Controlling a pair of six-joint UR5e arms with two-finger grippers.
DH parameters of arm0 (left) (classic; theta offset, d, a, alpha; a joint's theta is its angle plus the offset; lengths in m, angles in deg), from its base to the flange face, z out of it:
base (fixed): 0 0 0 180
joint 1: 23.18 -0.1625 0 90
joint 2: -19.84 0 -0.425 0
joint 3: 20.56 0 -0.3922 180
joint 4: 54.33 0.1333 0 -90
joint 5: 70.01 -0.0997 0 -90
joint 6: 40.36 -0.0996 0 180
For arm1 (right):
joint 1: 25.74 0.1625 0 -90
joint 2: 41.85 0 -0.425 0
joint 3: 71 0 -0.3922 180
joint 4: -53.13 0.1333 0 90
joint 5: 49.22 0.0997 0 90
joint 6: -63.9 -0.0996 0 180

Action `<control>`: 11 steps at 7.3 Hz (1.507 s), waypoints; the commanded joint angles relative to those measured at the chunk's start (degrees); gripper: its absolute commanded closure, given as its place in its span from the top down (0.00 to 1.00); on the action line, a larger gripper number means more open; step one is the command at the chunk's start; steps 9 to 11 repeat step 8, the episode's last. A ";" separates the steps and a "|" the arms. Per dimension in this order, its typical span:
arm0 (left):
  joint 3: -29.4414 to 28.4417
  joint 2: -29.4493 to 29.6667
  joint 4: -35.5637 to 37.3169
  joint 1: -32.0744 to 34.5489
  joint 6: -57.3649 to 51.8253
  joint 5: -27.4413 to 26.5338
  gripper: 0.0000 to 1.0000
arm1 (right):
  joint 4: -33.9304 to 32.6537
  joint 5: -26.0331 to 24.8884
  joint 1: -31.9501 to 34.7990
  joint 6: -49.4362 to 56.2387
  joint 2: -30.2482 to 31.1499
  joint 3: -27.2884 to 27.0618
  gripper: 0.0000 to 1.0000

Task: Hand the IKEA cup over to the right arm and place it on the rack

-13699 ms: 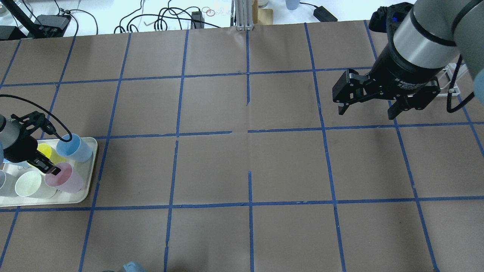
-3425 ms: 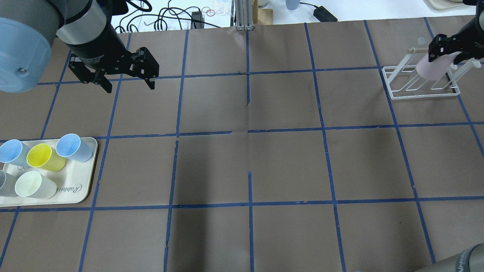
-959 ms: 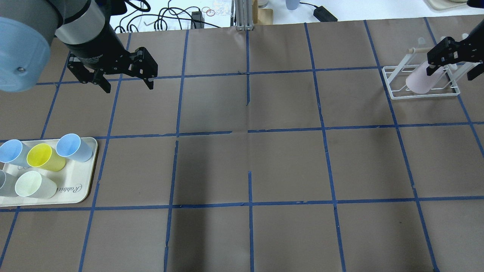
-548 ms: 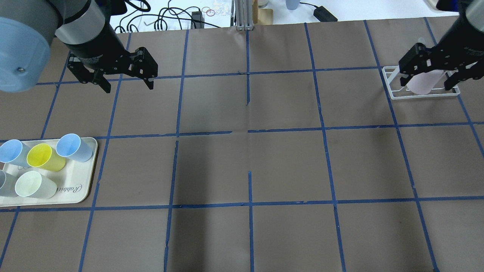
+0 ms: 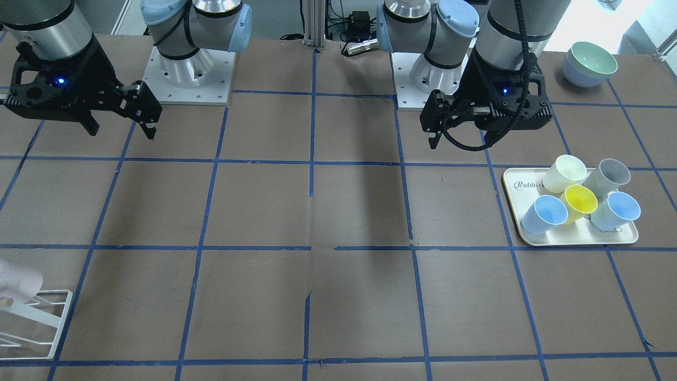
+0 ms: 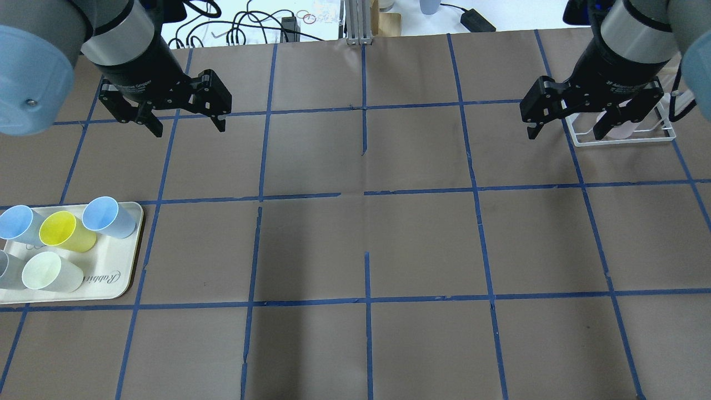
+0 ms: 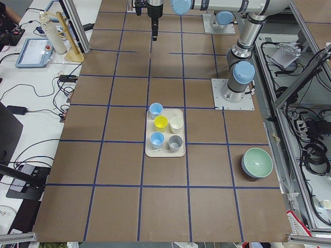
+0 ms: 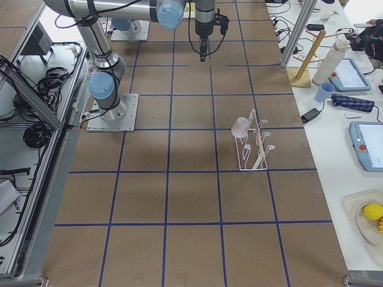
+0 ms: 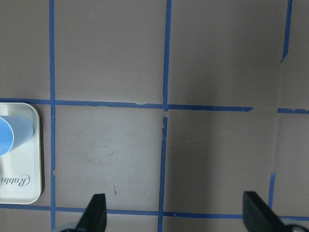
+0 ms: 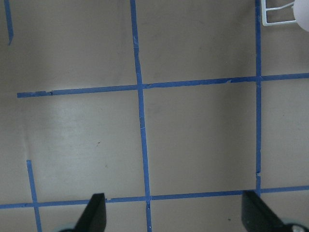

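Note:
The pale pink IKEA cup (image 8: 241, 127) hangs tilted on a rod of the white wire rack (image 8: 254, 149) at the table's far right; no gripper touches it. In the overhead view my right gripper (image 6: 565, 132) hovers open and empty just left of the rack (image 6: 661, 136) and hides most of the cup (image 6: 619, 129). The front view shows the cup (image 5: 18, 280) on the rack (image 5: 47, 323) and the right gripper (image 5: 122, 131) well apart from them. My left gripper (image 6: 190, 128) is open and empty above bare table at the back left.
A cream tray (image 6: 111, 272) at the front left holds several cups: blue, yellow, pale cream and grey. Two stacked bowls (image 5: 589, 63) sit beyond the left arm's base. Cables and stands lie past the table's far edge.
The right gripper, open, has drawn away from the rack toward the table's middle, leaving the pink cup on the rod. The left arm has risen and moved away from the tray, and its gripper has opened.

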 commanded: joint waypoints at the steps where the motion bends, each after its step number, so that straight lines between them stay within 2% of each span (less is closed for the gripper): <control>1: 0.00 0.00 0.00 -0.02 0.00 0.00 1.00 | 0.51 0.56 0.80 -1.09 0.80 -0.06 1.00; 11: 0.00 0.00 0.00 -0.11 0.00 0.00 1.00 | 2.18 -0.23 2.30 -1.18 0.88 0.03 1.00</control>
